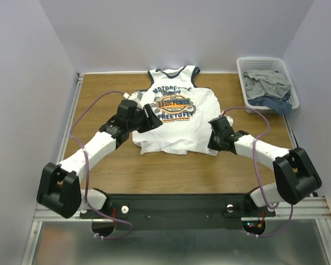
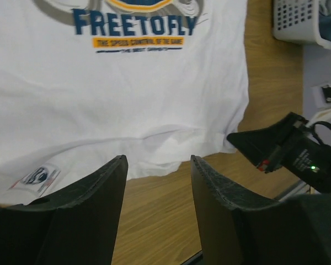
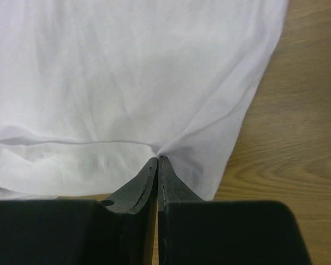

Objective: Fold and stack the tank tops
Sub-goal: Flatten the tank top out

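At the tank top's left side we see the left tool with its jaws spread and nothing between them, hovering well above the cloth. The tank top itself lies flat on the bench, print up, neck to the far side and hem toward the arms. We see no fold in it yet. At the tank top's near right corner the right tool has its jaws pressed together on the hem, and the cloth puckers toward the tips, so we judge it pinched. Well to the right of the tank top and farther back, a white basket holds crumpled clothes. We judge the task barely begun: this first fold, the other garments and the stack all remain.
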Action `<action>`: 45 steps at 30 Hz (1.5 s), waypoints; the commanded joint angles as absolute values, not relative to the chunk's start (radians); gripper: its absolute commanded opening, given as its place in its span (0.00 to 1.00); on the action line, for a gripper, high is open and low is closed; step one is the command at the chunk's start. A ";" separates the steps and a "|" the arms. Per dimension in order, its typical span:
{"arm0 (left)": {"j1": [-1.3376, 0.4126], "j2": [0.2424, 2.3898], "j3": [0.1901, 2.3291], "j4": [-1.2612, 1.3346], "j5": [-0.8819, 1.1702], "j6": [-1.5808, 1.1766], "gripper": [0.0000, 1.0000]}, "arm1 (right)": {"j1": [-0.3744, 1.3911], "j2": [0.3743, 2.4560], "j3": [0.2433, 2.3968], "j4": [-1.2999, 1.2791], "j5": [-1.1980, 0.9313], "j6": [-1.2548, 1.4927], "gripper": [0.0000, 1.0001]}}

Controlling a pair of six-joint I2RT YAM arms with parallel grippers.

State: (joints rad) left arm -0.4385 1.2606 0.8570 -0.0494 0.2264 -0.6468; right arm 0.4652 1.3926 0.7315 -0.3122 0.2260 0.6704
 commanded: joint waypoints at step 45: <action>-0.825 1.924 1.364 -0.150 0.120 -0.199 0.59 | 0.459 1.192 0.673 -0.434 0.399 0.732 0.57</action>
State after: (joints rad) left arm -0.8181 1.9278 1.3636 -0.1650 0.0616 -0.2333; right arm 0.4706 1.1835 0.6739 -0.4355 0.3676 0.7235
